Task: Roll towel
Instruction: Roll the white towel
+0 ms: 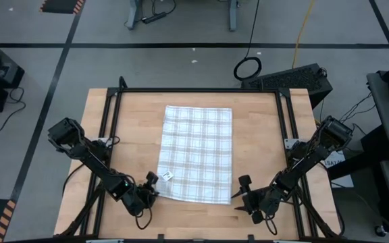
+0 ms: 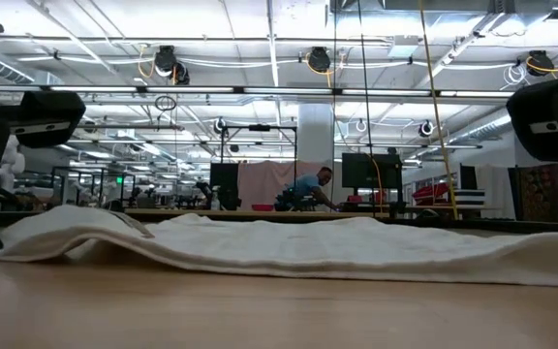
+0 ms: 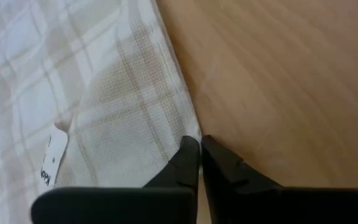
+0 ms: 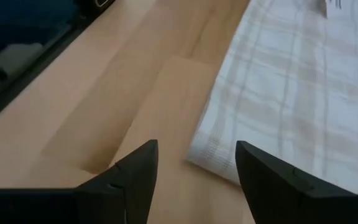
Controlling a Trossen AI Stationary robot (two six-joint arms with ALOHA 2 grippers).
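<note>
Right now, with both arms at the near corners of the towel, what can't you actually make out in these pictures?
- Whether the left gripper really pinches the towel: its shut fingers hide the cloth edge in the left wrist view.
- The tag's print: cut off by the gripper body.
- The towel's far edge in the low view: hidden behind its own raised folds.
- The right gripper: open, short of the corner; the contact point is unseen.

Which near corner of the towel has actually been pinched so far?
The tag-side corner: left gripper is shut on the towel there; right gripper is open short of its corner.
</note>
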